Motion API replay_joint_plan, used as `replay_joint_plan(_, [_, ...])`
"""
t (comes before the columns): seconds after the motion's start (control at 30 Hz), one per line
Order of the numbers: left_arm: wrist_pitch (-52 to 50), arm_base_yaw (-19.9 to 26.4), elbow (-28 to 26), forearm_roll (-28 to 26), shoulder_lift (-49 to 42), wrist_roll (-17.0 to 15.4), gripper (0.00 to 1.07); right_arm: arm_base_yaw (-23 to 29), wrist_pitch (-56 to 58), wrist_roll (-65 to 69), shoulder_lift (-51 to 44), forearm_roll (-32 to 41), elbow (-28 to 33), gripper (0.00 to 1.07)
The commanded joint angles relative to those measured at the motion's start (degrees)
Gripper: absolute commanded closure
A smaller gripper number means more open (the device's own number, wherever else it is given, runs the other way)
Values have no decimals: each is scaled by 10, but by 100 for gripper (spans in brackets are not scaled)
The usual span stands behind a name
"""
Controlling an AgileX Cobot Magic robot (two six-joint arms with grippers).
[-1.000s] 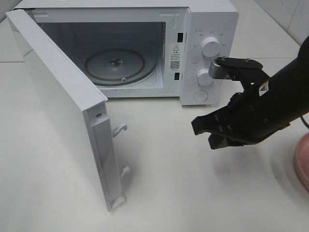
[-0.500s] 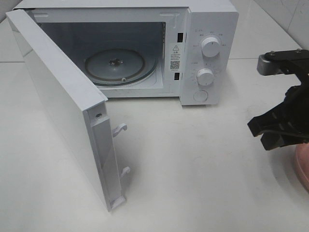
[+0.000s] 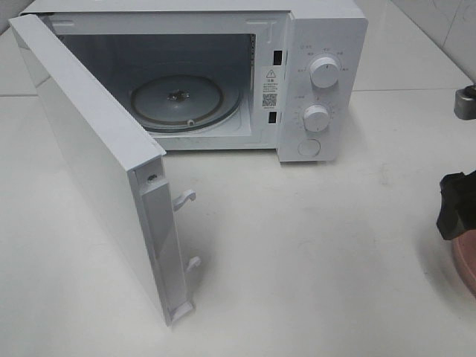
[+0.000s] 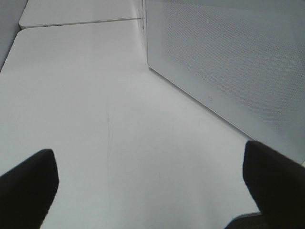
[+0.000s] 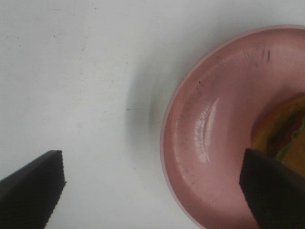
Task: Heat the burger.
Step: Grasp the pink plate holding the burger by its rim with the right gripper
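Note:
The burger (image 5: 282, 135) shows only as a sliver of bun, lettuce and tomato at the edge of the right wrist view, resting in a round pink plate (image 5: 209, 129). My right gripper (image 5: 151, 164) hovers over the plate's rim with its jaws wide open and nothing between them. In the exterior high view only part of this gripper (image 3: 456, 210) shows at the right edge, just above the plate (image 3: 467, 262). My left gripper (image 4: 148, 157) stands open over bare table, beside a white perforated microwave panel (image 4: 228, 62).
The white microwave (image 3: 320, 44) stands at the back with its door (image 3: 89, 163) swung wide toward the front left. Its glass turntable (image 3: 186, 100) holds nothing. Two knobs (image 3: 324, 72) sit on its right panel.
My right gripper has pulled away from the microwave's knobs to the right, over the pink plate, and its jaws have stayed open. The left gripper has not moved.

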Motion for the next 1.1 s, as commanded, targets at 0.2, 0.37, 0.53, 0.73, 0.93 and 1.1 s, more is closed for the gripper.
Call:
replay_joint_plan(0.2, [-5, -2, 2, -2, -2, 1, 9, -16, 1, 24, 44, -6, 2, 12])
replay_joint_plan(0.37, [-5, -2, 2, -2, -2, 1, 9, -22, -22, 44, 81, -20, 3, 14])
replay_joint_plan(0.53, [-5, -2, 2, -2, -2, 1, 9, -22, -39, 55, 113, -32, 3, 15])
replay_joint_plan(0.73, [-5, -2, 2, -2, -2, 1, 9, -22, -61, 56, 153, -33, 3, 16])
replay_joint_plan(0.93, [-5, -2, 2, -2, -2, 1, 9, -22, -92, 73, 186, -44, 3, 17])
replay_joint_plan(1.1, [-5, -2, 2, -2, -2, 1, 9, -22, -109, 83, 214, -64, 3, 18])
